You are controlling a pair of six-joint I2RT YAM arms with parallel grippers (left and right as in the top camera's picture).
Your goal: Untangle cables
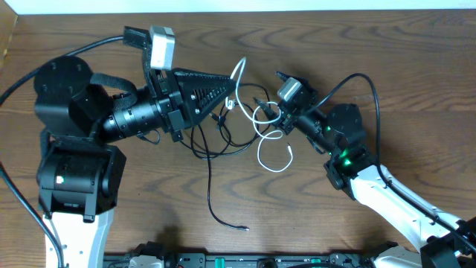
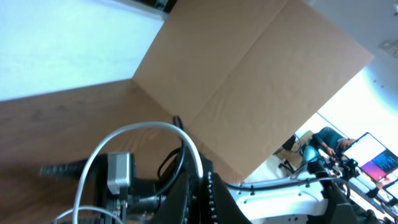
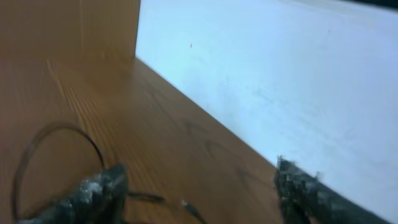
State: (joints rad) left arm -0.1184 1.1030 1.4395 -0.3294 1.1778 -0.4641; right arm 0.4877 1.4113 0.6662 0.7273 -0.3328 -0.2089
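The cables lie in a knot in the middle of the wooden table [image 1: 357,45], between the two arms. The left gripper [image 1: 229,95] looks pinched shut on the white cable [image 2: 143,127], which stands up from its tip in a bendy arch. The right gripper [image 3: 199,171] is spread wide with nothing between its fingers. It hangs high over the wood, next to a black loop [image 3: 56,128]. I think the step now is to take hold of the raised white cable with the right gripper too. To do it well, the left arm should lift slowly and hold on tight. The right one should grab the white cable in the air. A fast tug could make the knot tighter or drag the whole bunch along. The cords are thin, smooth and floppy, so they curl into rings and can slip out of the fingers. The white one makes round loops. One black one runs long toward the front edge and ends in a tiny shiny plug [image 1: 245,228]. The table has dark, streaky wood grain.
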